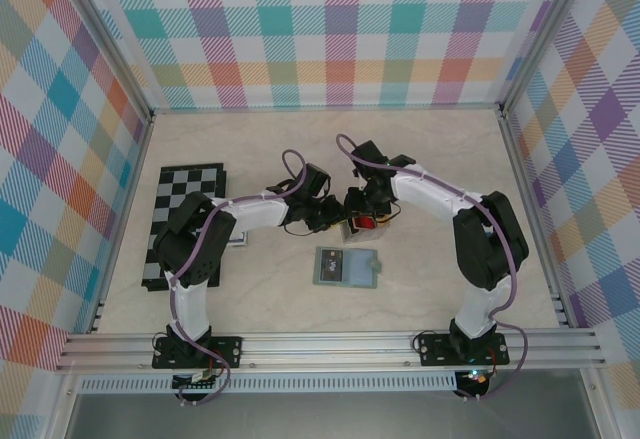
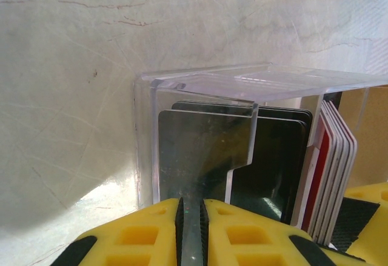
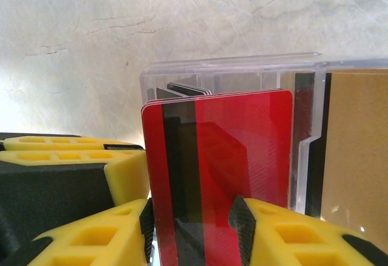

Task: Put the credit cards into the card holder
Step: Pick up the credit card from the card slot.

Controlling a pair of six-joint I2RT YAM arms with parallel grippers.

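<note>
Between the fingers of the left pincer (image 2: 192, 206), which is clenched, stands a thin wall of the clear tray (image 2: 242, 79); the pincer grasps the tray by this wall. Ahead of this pincer, inside the tray, credit cards (image 2: 276, 157) stand on edge. Dark ones are straight ahead, and to their right is a white-edged stack (image 2: 336, 157) with red showing in it.

Right pincer (image 3: 194, 211): a red card (image 3: 242, 151) bearing a black stripe rises from between its two yellow fingers (image 3: 97, 242), with a black pad at each side. The pads do not pinch the card but only flank it. Beyond this pincer and to its right stands the tray, with a tan card (image 3: 357, 157) behind its clear wall.

From above, both pincers meet over the tray at the middle of the table (image 1: 300, 149).

Card holder (image 1: 346, 267): flat on the table, just on the base side of both pincers and apart from them.

Chessboard (image 1: 185, 221): well to the left of the left pincer.
</note>
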